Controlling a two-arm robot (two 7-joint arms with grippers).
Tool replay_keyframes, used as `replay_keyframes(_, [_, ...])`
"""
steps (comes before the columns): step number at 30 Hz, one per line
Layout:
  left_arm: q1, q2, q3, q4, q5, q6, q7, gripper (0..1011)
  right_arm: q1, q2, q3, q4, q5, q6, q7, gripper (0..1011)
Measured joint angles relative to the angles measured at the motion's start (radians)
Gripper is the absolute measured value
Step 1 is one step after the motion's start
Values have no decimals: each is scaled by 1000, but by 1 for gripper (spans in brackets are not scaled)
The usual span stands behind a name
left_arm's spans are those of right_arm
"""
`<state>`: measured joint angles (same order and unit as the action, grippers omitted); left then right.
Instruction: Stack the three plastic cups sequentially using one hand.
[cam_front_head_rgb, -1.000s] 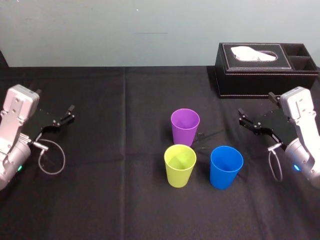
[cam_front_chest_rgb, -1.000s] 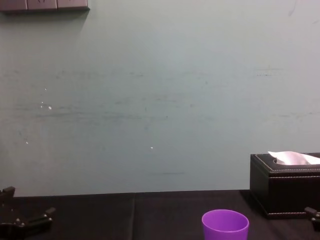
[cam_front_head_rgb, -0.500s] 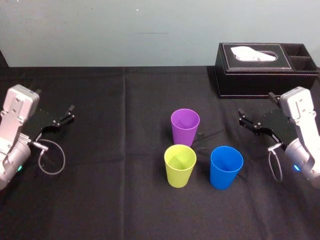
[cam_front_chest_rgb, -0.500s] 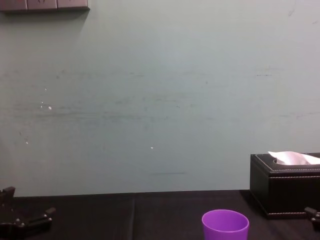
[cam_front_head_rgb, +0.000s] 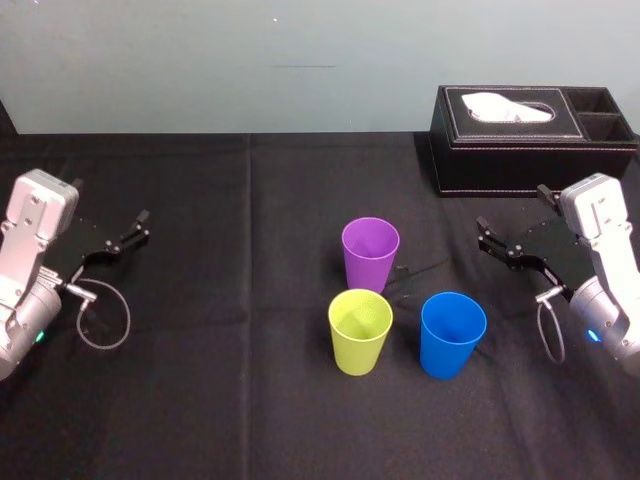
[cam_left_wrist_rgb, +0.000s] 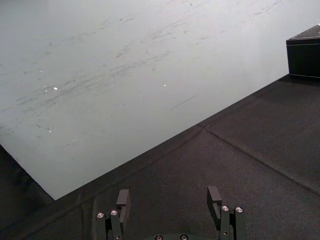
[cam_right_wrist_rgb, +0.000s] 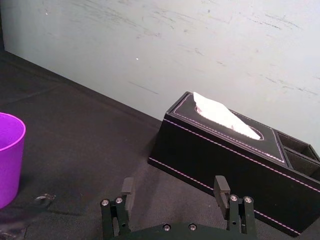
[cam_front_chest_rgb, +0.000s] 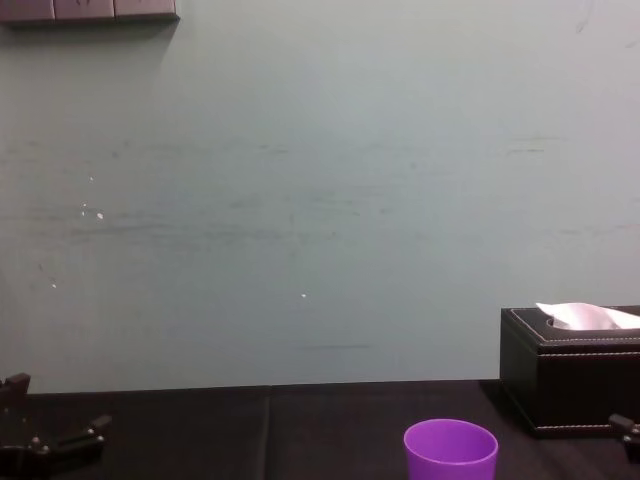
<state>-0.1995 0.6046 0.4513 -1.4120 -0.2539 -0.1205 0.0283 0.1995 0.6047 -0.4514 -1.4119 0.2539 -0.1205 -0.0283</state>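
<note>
purple cup (cam_front_head_rgb: 370, 252), green cup (cam_front_head_rgb: 360, 330) and blue cup (cam_front_head_rgb: 453, 333) stand unstacked nearer us than the box (cam_front_head_rgb: 520, 140); left gripper (cam_front_head_rgb: 137, 227) and right gripper (cam_front_head_rgb: 486, 237) idle, fingers apart. we judge cups light, slick: pinch one rim wall.

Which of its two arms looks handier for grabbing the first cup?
Right, probably. The right gripper sits open close to the blue cup and purple cup; the left gripper, also open, is parked much farther from every cup.
</note>
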Motion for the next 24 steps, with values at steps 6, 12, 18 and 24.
replay_keyframes(6, [0,0,0,0,0,0,0,1011,0,0,0,0,0,0,0,1000])
replay_keyframes(12, [0,0,0,0,0,0,0,1011,0,0,0,0,0,0,0,1002])
replay_keyframes(18, [0,0,0,0,0,0,0,1011,-1,-2,3,0,0,0,1,1000])
replay_keyframes(24, [0,0,0,0,0,0,0,1011,-34,-6,38,-20,30,-12,23,1000])
